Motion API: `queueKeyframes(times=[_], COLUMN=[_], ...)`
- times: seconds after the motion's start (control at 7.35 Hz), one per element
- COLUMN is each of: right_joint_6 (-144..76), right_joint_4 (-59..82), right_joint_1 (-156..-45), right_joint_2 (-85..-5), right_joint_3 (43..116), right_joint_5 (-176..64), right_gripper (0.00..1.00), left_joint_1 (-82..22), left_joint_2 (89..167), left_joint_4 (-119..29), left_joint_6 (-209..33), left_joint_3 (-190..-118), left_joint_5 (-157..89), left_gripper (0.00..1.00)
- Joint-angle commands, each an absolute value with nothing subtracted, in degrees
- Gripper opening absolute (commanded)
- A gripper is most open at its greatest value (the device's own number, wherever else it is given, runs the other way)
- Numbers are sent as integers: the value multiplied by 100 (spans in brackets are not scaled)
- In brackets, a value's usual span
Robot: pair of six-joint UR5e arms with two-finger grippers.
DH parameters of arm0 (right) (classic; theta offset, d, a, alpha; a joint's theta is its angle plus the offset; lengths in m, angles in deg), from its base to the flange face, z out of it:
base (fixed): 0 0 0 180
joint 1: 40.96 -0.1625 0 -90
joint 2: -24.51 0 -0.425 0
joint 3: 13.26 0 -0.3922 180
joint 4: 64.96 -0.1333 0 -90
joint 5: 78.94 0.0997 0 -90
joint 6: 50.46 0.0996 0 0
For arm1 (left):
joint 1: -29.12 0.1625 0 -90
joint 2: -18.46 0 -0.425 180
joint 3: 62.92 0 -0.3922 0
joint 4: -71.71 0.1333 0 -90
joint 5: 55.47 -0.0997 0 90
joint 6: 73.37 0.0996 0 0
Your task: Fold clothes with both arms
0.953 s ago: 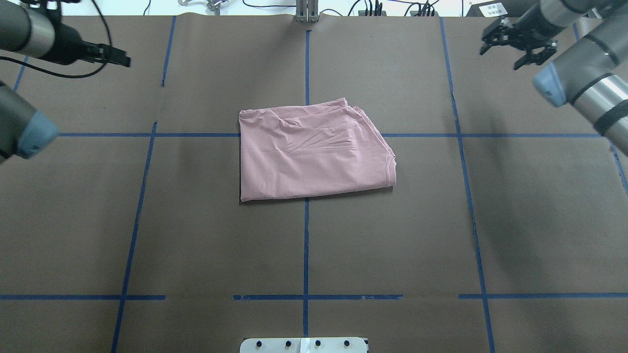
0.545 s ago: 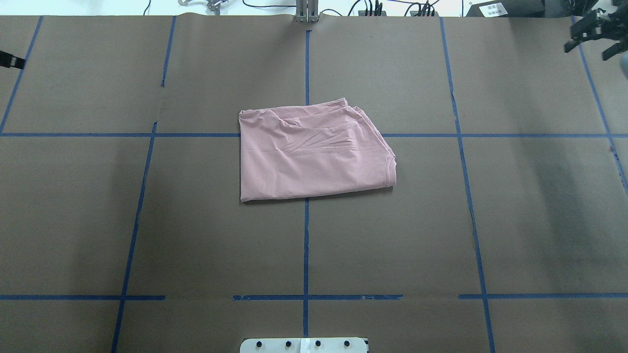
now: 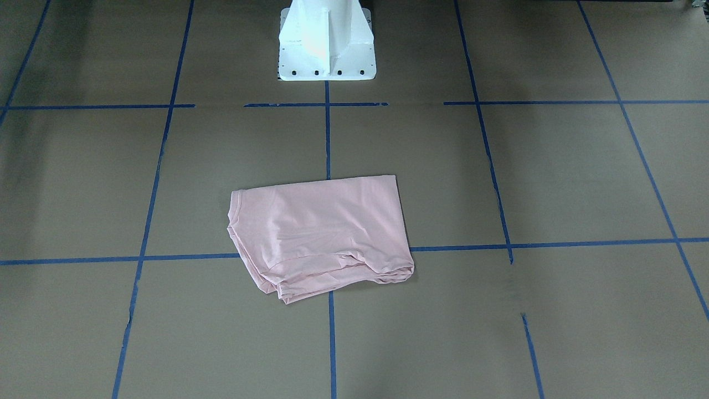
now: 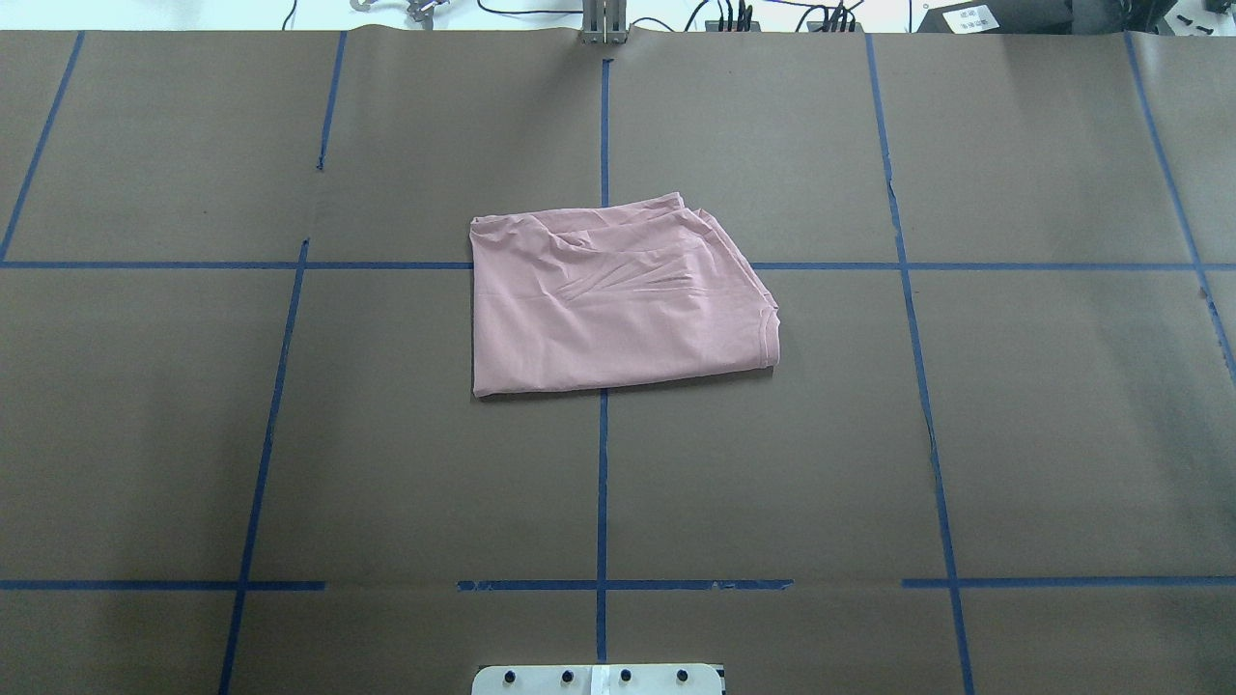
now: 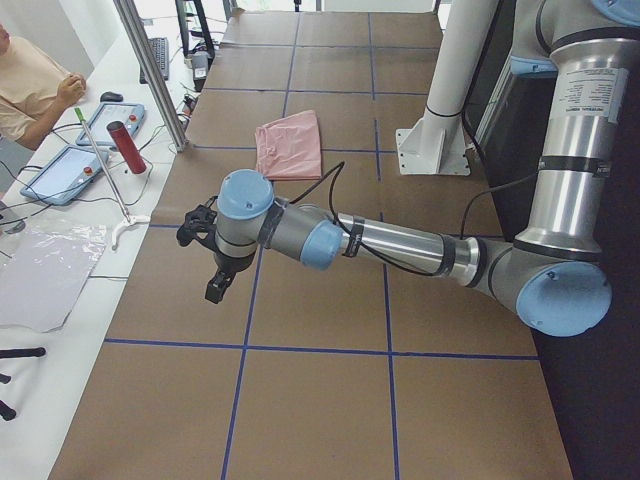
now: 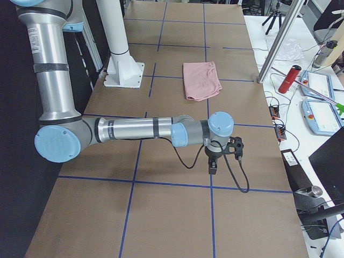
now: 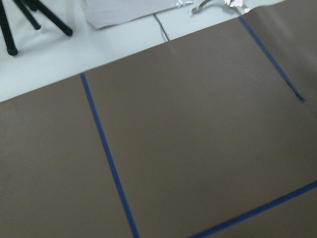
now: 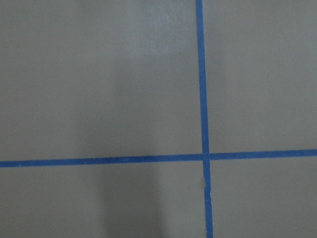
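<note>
Lying folded, wrinkled: pink T-shirt [image 4: 618, 319], prob. cotton.

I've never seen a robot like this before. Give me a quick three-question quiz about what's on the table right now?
1. True or false: the folded pink T-shirt lies on the table, and neither the left end effector nor the right end effector touches it.
2. The T-shirt covers: A) a crossing of blue tape lines; B) a metal tray; C) a wooden box.
3. How many end effectors show in the overhead view?
Key: 1 true; 2 A; 3 zero.
</note>
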State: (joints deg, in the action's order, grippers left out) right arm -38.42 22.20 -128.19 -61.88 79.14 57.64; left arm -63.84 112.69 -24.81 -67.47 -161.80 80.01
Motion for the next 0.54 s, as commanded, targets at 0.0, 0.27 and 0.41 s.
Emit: queueKeyframes(times=[0.0,0.27,0.41], right_joint_6=[-3920,-4158,-4167], right_joint_4=[3334,3383,3375], right_joint_1=[-12833,-12832,-12823], right_joint_2=[-6611,-6654,-6759], right_joint_3=[9059,9097,9089], right_joint_5=[5738,5703,5677], right_gripper=[100,100,100], left_joint_1=[-6449,-6387,-6387], left_joint_2=[10813,10111,10004], left_joint_4=[-1592,-1740,-1845], left_joint_6=[-6537,-6502,-6494], left_joint_3=[-16531,-16505,-16365], left_joint_5=[7979,7971,7971], left_gripper=[100,100,100])
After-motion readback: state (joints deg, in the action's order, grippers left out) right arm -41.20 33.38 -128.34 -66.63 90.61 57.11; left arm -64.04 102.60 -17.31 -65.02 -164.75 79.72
